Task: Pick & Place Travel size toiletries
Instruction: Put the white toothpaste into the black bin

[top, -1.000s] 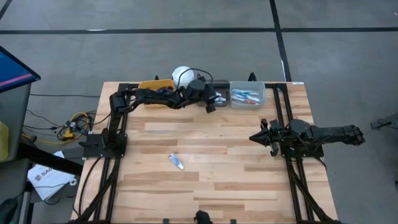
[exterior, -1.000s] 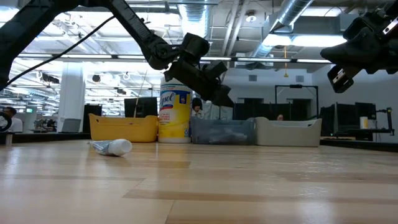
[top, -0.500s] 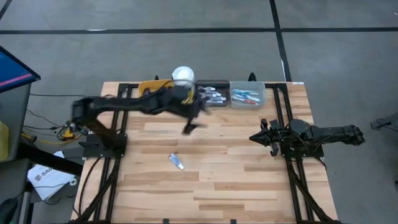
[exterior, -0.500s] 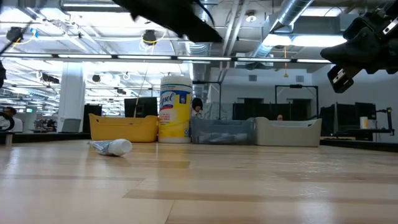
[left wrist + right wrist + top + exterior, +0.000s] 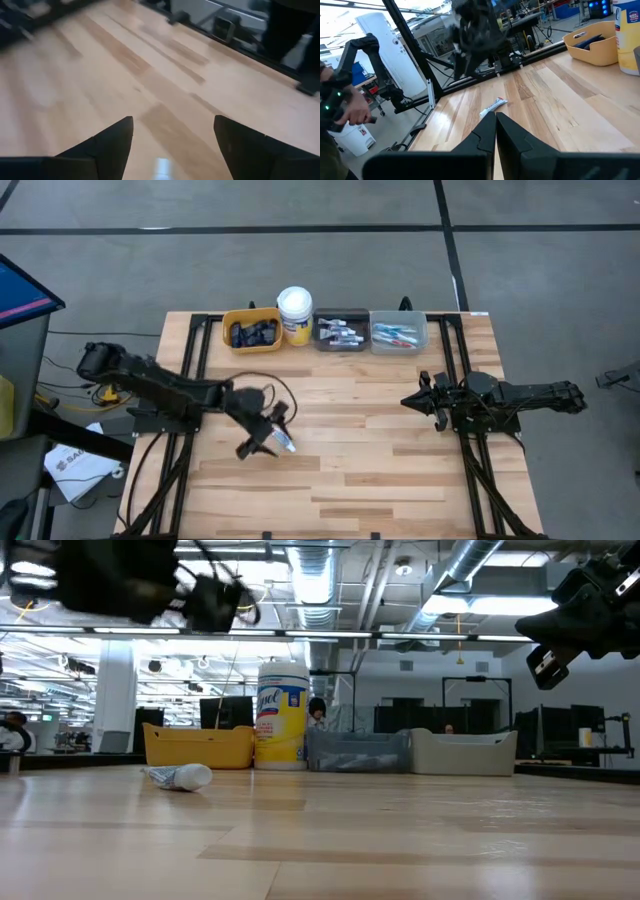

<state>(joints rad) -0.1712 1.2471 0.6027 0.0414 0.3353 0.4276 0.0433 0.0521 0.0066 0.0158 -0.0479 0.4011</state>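
My two arms are matte black with jointed segments. My left gripper [image 5: 172,150] has two dark wedge-shaped fingers; a thin black cable loops beside its wrist.

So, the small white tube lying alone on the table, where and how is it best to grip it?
Probably from straight above, across its narrow middle: the small white tube lies flat on the table with bare wood around it. The left gripper hangs over it, fingers open. The right gripper waits shut at the right side.
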